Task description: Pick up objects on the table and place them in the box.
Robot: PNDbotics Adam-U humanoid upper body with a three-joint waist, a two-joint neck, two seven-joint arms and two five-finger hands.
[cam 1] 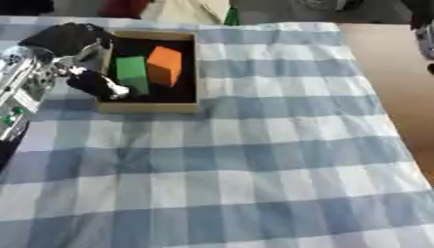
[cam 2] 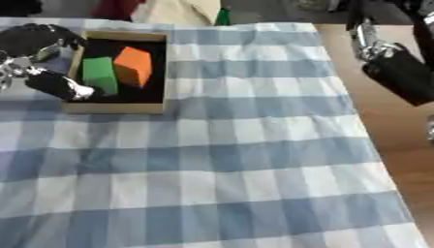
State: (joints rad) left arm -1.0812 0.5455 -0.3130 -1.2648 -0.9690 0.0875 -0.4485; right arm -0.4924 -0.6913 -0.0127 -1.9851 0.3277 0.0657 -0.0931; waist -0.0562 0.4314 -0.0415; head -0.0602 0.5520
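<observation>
1. The left robot hand (cam 1: 93, 82) hangs at the left rim of the box (cam 1: 151, 107), fingers spread and holding nothing.
2. The green block (cam 1: 131, 72) and orange block (cam 1: 164, 65) already stand inside; judged best: lift the hand straight up, clear of the wall.
3. The right robot hand (cam 2: 398, 72) hovers far right; its fingers cannot be told.
4. A blue checked cloth (cam 1: 254, 169) covers the table (cam 1: 398, 72), slightly creased, with bare wood on the right.

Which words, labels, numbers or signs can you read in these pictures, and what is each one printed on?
None can be read.
The green block and the orange block have plain faces.
The box shows no print on its rim.
The checked cloth carries only squares.
</observation>
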